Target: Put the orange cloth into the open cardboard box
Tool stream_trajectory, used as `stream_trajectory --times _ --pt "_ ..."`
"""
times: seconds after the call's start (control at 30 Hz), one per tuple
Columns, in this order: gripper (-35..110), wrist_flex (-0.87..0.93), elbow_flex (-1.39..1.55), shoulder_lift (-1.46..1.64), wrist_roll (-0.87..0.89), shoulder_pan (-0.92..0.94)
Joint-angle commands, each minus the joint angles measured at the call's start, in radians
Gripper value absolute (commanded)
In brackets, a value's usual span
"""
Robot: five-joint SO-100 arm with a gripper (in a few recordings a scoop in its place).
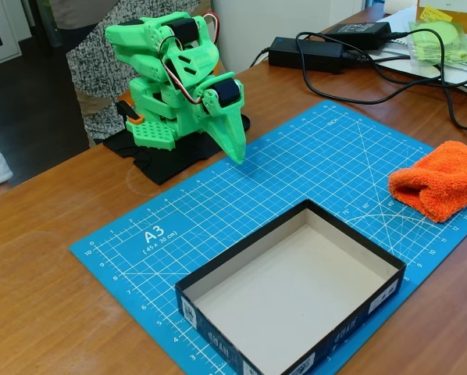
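The orange cloth (440,187) is a fluffy folded bundle lying at the right edge of the blue cutting mat (296,180). The open cardboard box (378,301) is a shallow dark-walled tray with a plain pale inside, standing on the near part of the mat with nothing in it. My green arm is folded up at the far left of the mat. Its gripper (235,148) points down with its tip close above the mat, fingers together and holding nothing. It is far from both the cloth and the box.
Black power adapters (308,53) and cables lie on the wooden table behind the mat. A pale green item in clear wrap (443,39) sits at the top right. A person stands behind the arm at the top left.
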Motion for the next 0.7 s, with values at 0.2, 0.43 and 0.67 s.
stream_trajectory --times 0.2,0.43,0.67 --pt "0 0.006 -0.041 0.014 -0.026 0.028" --pt "1 0.098 -0.456 -0.156 -0.006 -0.06" --pt "7 -0.064 -0.89 -0.861 0.092 -0.225"
